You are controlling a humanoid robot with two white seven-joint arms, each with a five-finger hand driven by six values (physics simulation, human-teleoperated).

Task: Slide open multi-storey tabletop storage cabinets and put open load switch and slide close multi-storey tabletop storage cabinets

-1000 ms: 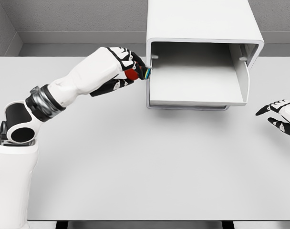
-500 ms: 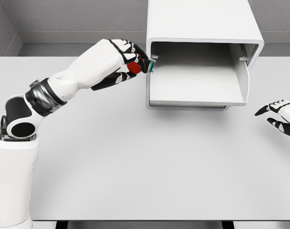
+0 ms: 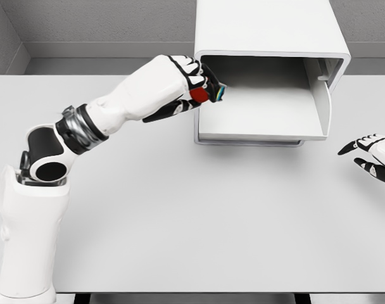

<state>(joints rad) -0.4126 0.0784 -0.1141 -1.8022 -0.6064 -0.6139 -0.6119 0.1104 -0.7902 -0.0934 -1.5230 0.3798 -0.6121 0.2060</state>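
Nearest, the table point(image 3: 199, 228) runs bare from its front edge up to the cabinet, so there is plenty of open room for either arm to swing. By the table's right edge the right hand point(image 3: 373, 155) rests low with its fingers loosely spread, holding nothing and well apart from the work. Farther back, toward the table's far edge, the left hand point(image 3: 191, 85) has its fingers curled tight around the load switch point(image 3: 205, 95), a small red piece with a blue-green end poking out past the fingertips, held just over the left front corner of the drawer point(image 3: 262, 114). The switch looks rigid, light and compact, probably hard plastic; a pinch across its red body seems the sensible hold, and a short drop should not harm it. The drawer stands pulled out of the storage cabinet point(image 3: 268, 28), its floor bare. The tight spots are the drawer's left wall and the cabinet's upper lip just above the knuckles, so clearance there looks slim.
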